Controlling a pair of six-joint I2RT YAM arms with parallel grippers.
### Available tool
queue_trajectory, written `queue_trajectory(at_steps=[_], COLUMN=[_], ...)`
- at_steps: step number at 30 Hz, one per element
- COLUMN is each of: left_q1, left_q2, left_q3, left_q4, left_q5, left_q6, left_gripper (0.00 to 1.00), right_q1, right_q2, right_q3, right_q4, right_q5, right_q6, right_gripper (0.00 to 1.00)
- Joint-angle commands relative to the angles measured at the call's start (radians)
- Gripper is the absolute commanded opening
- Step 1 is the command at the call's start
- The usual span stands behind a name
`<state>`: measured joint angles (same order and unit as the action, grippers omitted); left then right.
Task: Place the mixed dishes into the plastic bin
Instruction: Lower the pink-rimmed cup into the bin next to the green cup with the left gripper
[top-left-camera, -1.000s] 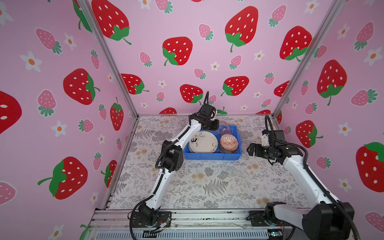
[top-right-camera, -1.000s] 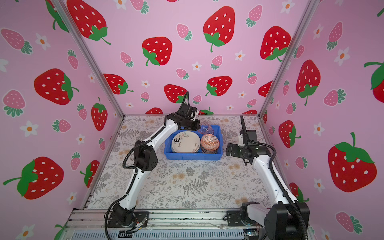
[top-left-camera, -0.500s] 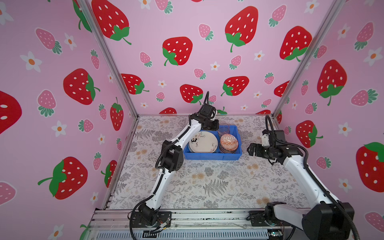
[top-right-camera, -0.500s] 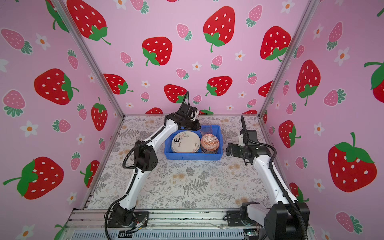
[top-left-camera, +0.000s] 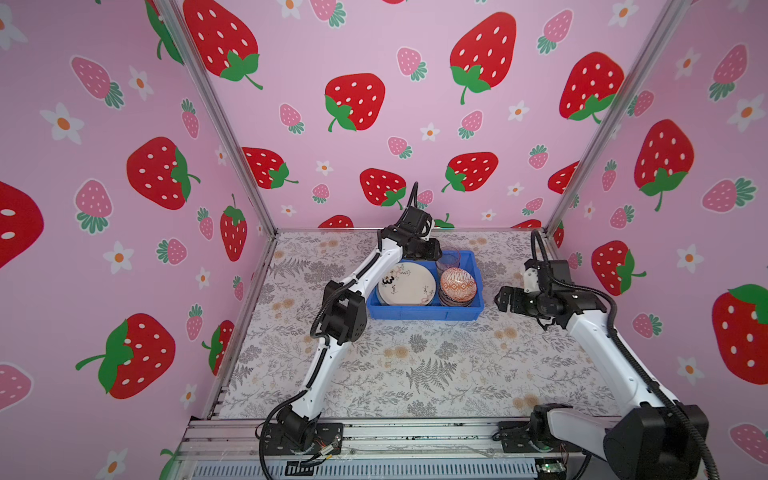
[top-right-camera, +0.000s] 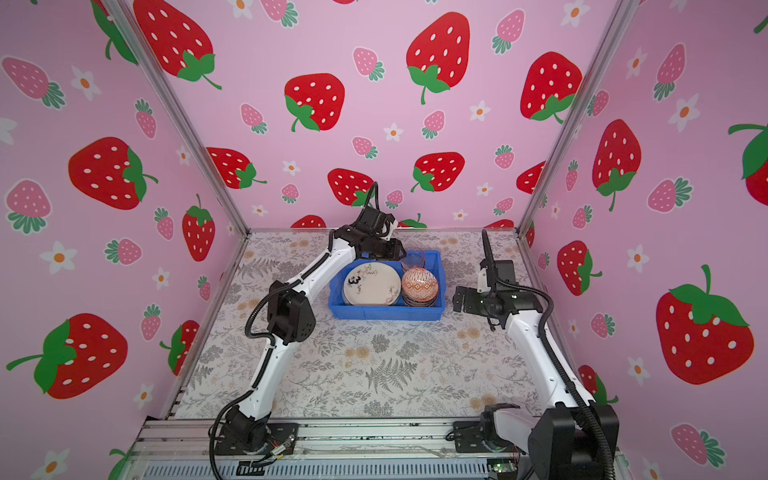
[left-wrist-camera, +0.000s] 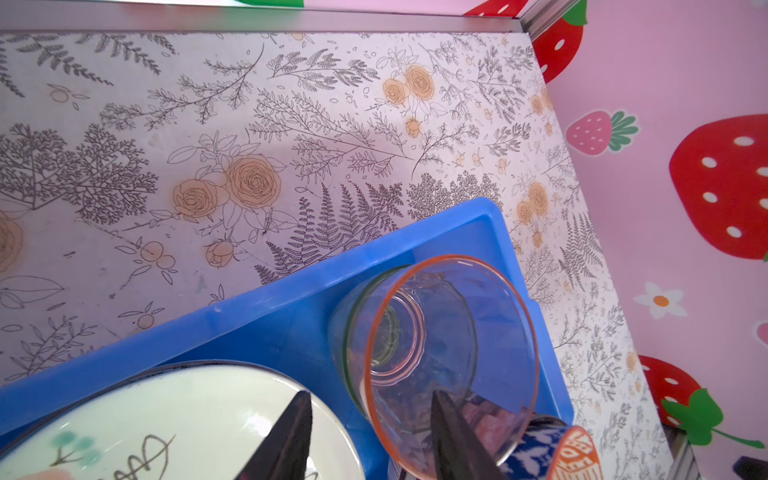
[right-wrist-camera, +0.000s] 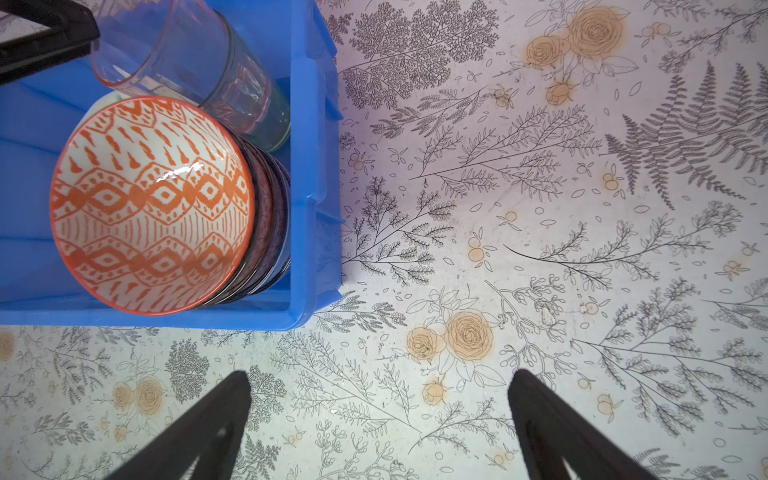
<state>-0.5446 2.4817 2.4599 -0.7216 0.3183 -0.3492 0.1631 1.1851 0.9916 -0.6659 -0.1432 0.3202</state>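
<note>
Risks snagging and toppling the pink cup, its wall straddled by the parted left claw; right claw spread wide, empty.

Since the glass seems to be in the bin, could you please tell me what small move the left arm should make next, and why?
Probably lift the left gripper straight up, clear of the pink glass. Its fingers are parted, the glass sits nested in a green glass in the blue bin's corner, and a sideways pull could tip it.
</note>
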Motion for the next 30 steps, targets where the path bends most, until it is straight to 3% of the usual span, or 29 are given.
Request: queue_trajectory(at_steps=[1,9,30], left_q1=[-0.006,-0.007,-0.012], left_q2=[-0.042,-0.052,-0.027], left_q3=[0.043,0.040,0.010], left_q4=[-0.001,0.014,0.097], left_q5=[0.013,0.033,0.126], left_q6=[-0.002,-0.020,-0.096], left_gripper=[0.55,0.69,0.75], right_q1=[-0.005,-0.007,-0.017], right_q2=[0.004,-0.021,-0.064], right_q3=[-0.002,-0.005,-0.013], right_q4=[0.006,-0.015,-0.043], right_q5=[-0.012,0.000,0.038], right_q6=[-0.013,-0.013,-0.017], right_gripper=[0.99,0.99,0.99])
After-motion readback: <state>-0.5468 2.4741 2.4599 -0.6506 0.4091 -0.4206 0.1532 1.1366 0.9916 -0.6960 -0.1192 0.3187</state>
